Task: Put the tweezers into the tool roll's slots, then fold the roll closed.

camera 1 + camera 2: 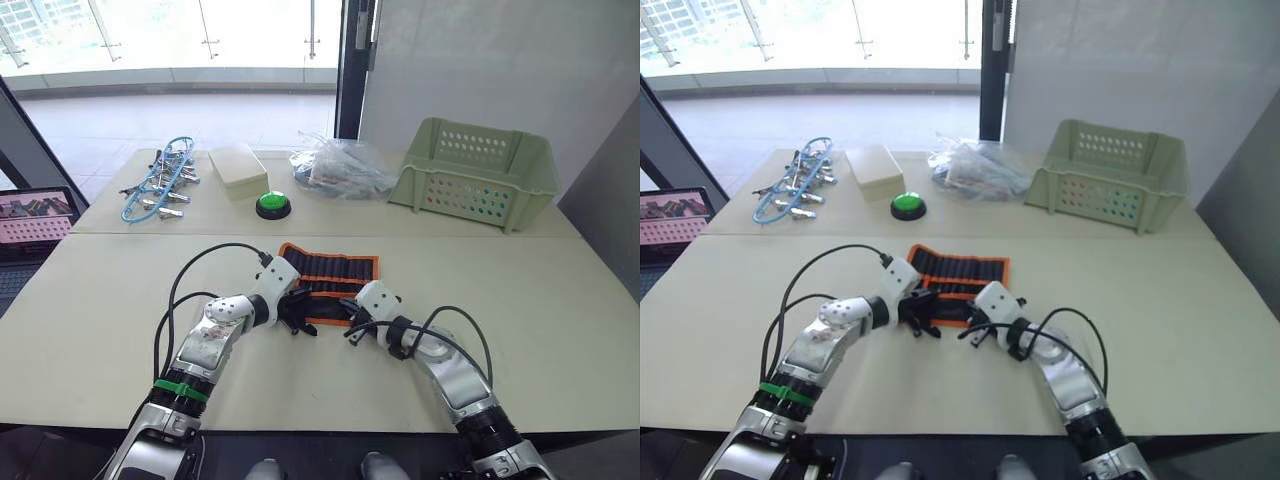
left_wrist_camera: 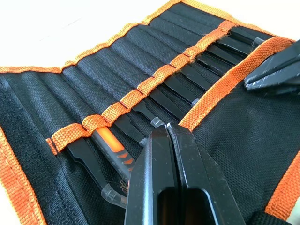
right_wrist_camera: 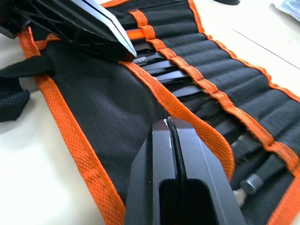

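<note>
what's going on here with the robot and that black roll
Both of the robot's grippers sit at the near edge of the open tool roll on the table. The tweezers are already in the slots. The left gripper and right gripper are both shut, resting on the roll's black flap. It is not yet folded closed.

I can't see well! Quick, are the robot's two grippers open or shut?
Left gripper: jaws shut, holding nothing, over the tool roll.
Right gripper: jaws shut, empty too.

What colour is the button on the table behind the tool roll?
Green, on a black base. The button shows best in the left eye view, just beyond the roll.
</note>
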